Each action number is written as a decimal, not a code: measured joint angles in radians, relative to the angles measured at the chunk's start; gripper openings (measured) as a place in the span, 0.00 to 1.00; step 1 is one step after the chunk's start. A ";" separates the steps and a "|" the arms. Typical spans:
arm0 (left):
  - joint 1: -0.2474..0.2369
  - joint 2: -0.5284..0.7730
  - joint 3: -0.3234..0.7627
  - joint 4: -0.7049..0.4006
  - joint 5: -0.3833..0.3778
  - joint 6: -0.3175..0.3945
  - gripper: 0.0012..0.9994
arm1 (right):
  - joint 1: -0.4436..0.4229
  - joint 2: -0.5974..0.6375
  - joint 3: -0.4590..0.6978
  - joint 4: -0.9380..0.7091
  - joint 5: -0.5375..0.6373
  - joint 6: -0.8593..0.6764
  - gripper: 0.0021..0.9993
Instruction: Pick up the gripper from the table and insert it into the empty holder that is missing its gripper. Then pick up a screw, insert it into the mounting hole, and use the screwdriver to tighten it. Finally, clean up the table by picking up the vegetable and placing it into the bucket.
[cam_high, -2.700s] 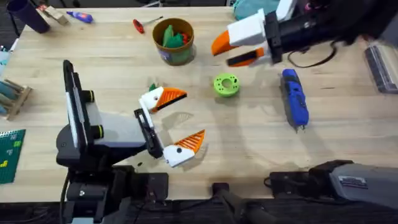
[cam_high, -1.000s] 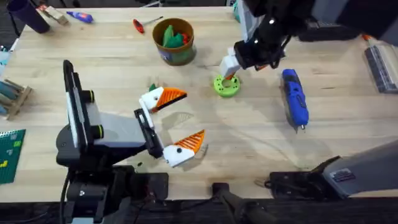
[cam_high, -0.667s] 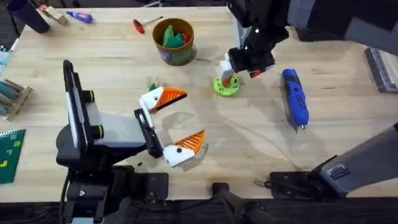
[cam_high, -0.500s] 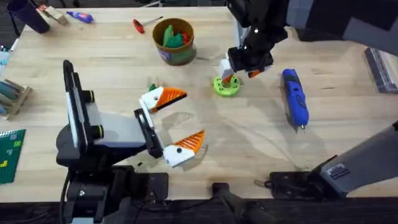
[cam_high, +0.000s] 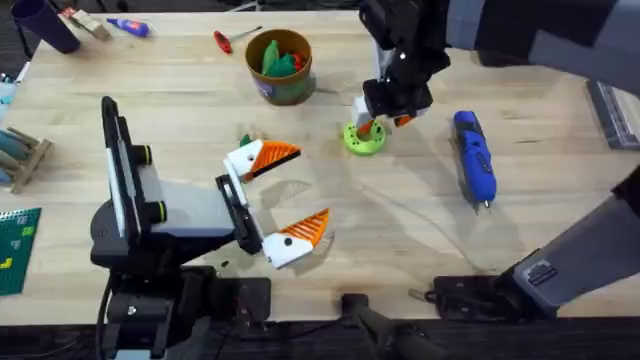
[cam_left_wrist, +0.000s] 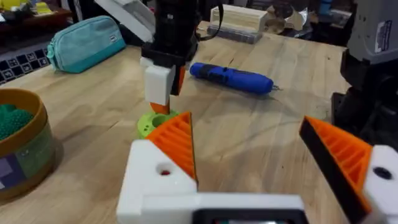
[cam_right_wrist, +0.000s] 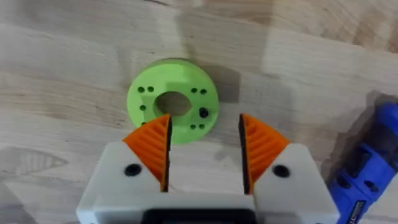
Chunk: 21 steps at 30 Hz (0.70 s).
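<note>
The white-and-orange gripper (cam_high: 262, 158) (cam_left_wrist: 163, 163) sits at the end of the black holder (cam_high: 229, 189), opposite the like finger with a black dot (cam_high: 296, 240). Together they form my left gripper (cam_high: 310, 185) (cam_left_wrist: 245, 124), open with nothing between. My right gripper (cam_high: 383, 118) (cam_right_wrist: 204, 149) (cam_left_wrist: 163, 87) points straight down, open, low over the near edge of a green disc (cam_high: 363, 138) (cam_right_wrist: 173, 99). One hole of the disc holds a dark screw (cam_right_wrist: 203, 113). The blue screwdriver (cam_high: 474, 158) (cam_left_wrist: 230, 78) lies to the right. Green vegetable (cam_high: 277, 57) shows inside the ochre bucket (cam_high: 280, 88) (cam_left_wrist: 31, 155).
A red-handled tool (cam_high: 222, 40) lies behind the bucket. A purple cup (cam_high: 45, 22) and a marker (cam_high: 128, 26) stand at the back left, and a wooden rack (cam_high: 20, 155) at the left edge. A small green bit (cam_high: 245, 139) lies beside the gripper piece. A teal pouch (cam_left_wrist: 84, 42) lies behind.
My right arm swung in from the back right and came down over the green disc, then settled a little lower and left. The left side has not moved.
</note>
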 joint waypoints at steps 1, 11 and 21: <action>0.000 0.000 0.000 0.000 0.000 0.000 0.99 | 0.000 0.001 0.000 -0.001 0.001 0.003 0.54; 0.000 0.000 0.000 0.000 0.000 0.000 0.99 | 0.000 0.019 0.000 0.006 0.002 0.026 0.53; 0.000 0.000 0.000 0.000 0.000 0.000 0.99 | 0.000 0.047 0.000 0.006 0.002 0.045 0.53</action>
